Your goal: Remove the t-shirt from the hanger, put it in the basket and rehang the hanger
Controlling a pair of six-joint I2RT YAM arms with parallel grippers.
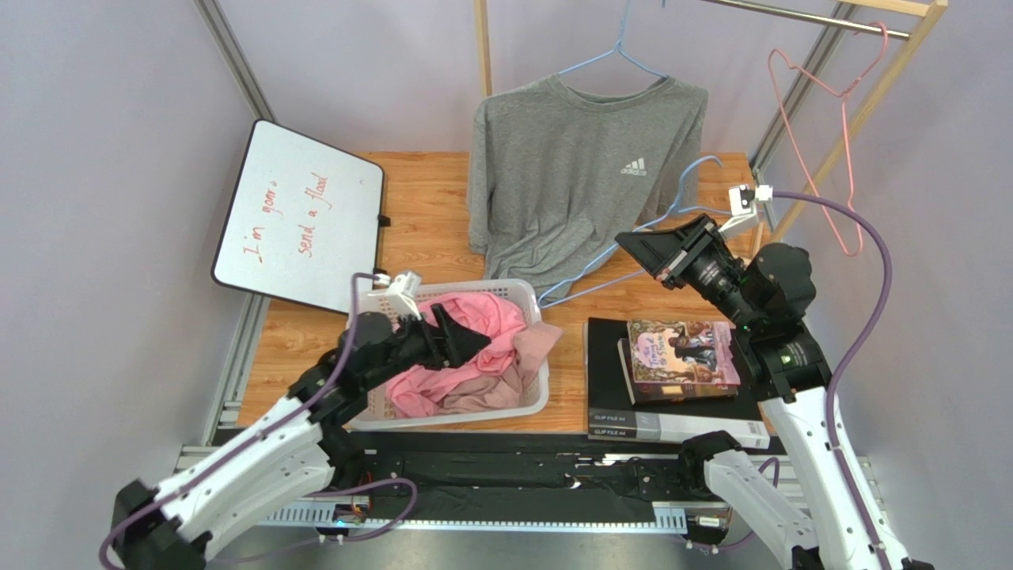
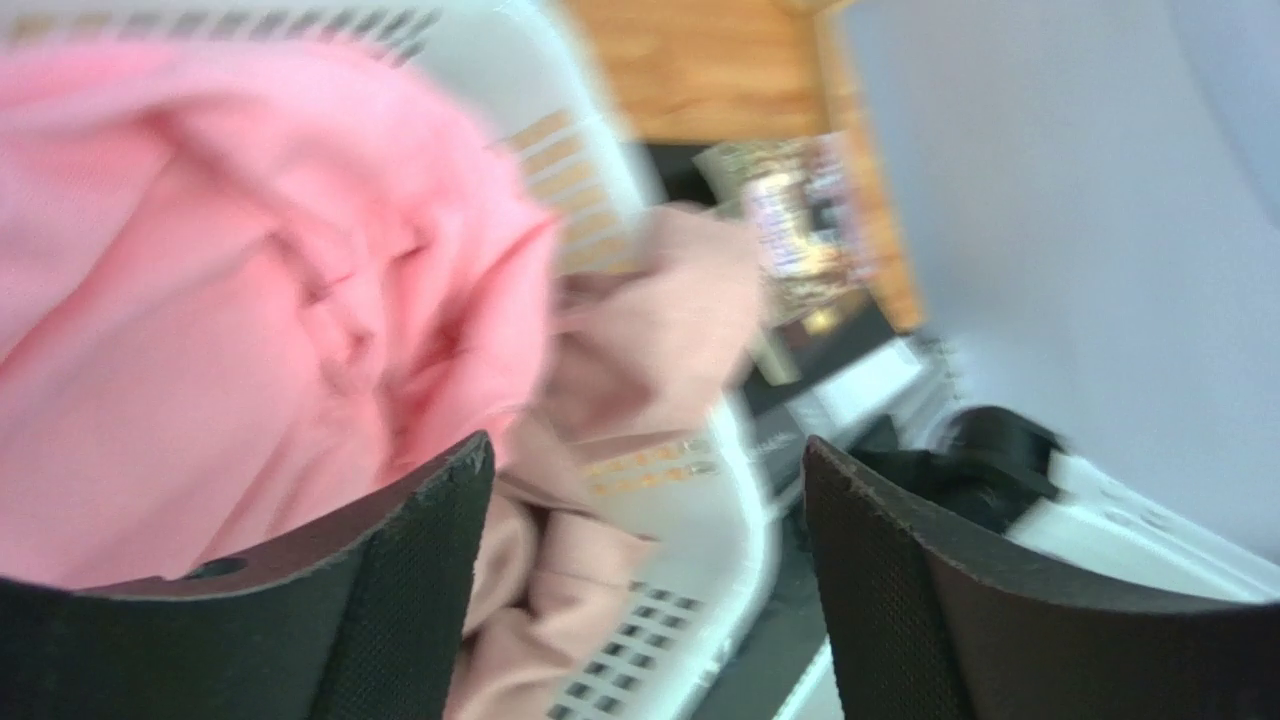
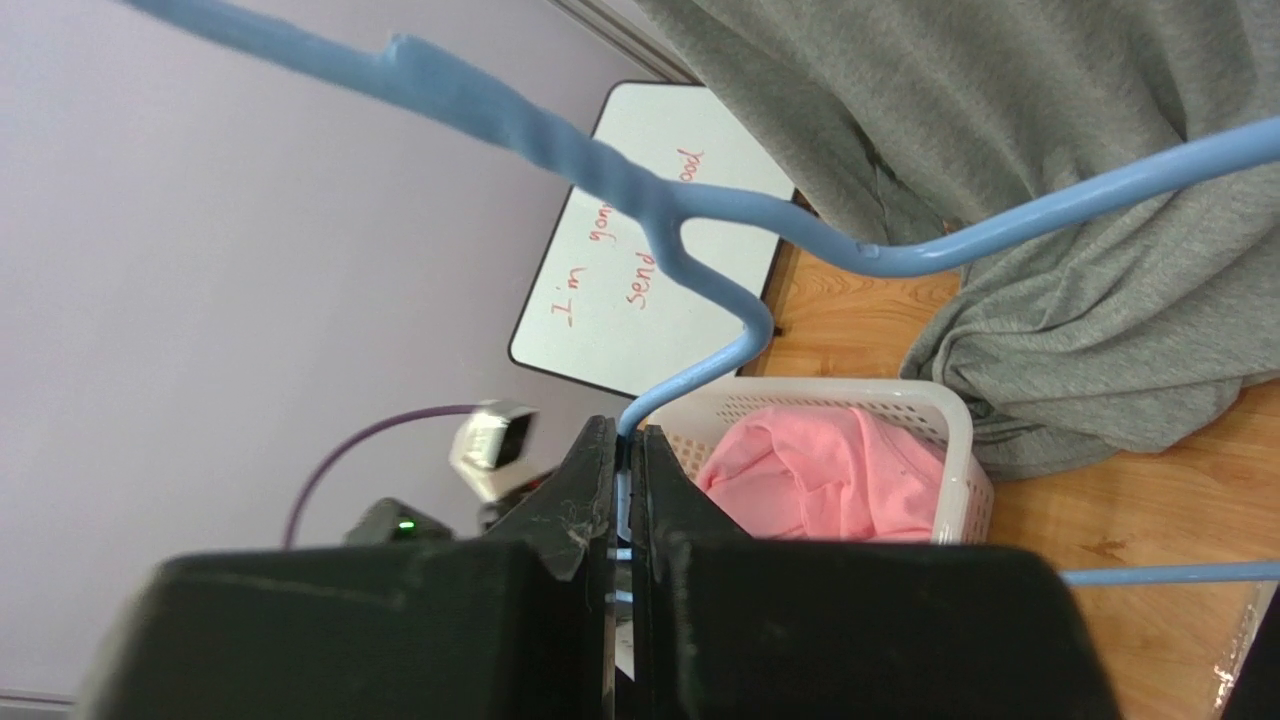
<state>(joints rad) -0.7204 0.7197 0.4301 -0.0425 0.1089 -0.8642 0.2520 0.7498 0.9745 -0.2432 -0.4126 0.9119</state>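
From above, the grey t-shirt (image 1: 571,166) hangs at the back of the wooden worktop (image 1: 416,202). Its shoulders are on a thin blue hanger (image 1: 618,54) and its lower part lies bunched on the wood. The right tool (image 1: 630,246) reaches in just beside this lower part and has hold of a second blue hanger (image 1: 693,170). The left tool (image 1: 470,339) hangs over a white basket (image 1: 511,286) full of pink clothes (image 1: 476,318). A whiteboard (image 1: 297,220) with red writing leans at the left. Two books (image 1: 680,354) lie on a black box (image 1: 618,416) to the right of the basket, and a pink hanger (image 1: 847,178) hangs at the far right

The left wrist picture is blurred. The two fingers (image 2: 406,585) of the left tool stand wide apart with nothing between them, and the pink clothes and the basket wall are below

In the right wrist picture the fingers (image 3: 594,465) of the right tool are pressed together on the blue wire of the second hanger. The grey t-shirt is beyond it, hanging down and folded on the worktop, near the basket
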